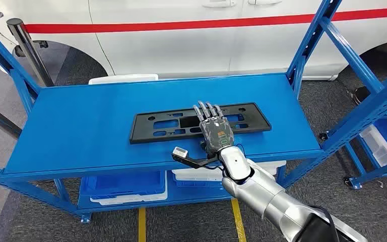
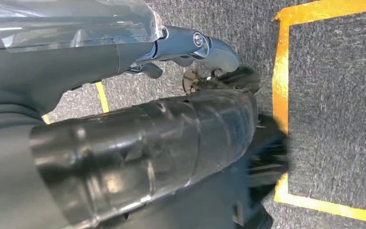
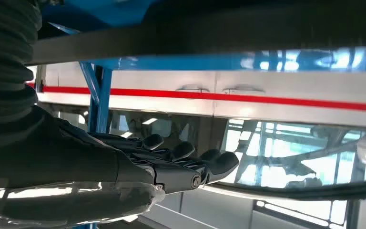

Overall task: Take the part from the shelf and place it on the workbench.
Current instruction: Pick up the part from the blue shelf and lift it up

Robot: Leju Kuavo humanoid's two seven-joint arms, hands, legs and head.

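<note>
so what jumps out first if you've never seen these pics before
The right hand lies stretched flat over the long black part, which rests in the middle of the blue shelf. Behind the shelf stands a white vehicle with a red stripe, and blue and white bins sit on the lower level.

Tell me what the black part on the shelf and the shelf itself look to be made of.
Black part: probably moulded plastic, matte; it is thin and flat with cleanly formed cut-outs and shows almost no shine.
Shelf: likely painted or powder-coated steel, smooth blue with a soft sheen; thin sheet deck on angled blue uprights.
The right hand lies over the part.
</note>
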